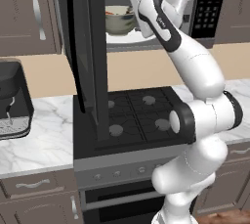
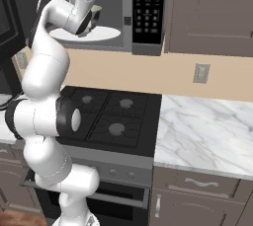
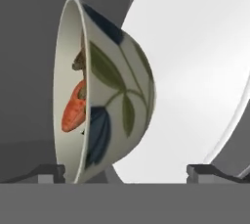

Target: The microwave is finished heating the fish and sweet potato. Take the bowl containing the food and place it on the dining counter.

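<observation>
While open, gripper (image 3: 127,171) faces bowl (image 3: 114,105), fingertips straddling its base.

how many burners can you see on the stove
4, all on the black stove below the microwave: two at the back, two at the front; the front-left one is partly hidden behind the arm.

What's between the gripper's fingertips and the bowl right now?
Nothing: in the hand view, the bowl on the turntable stands just ahead of the open gripper.
</observation>
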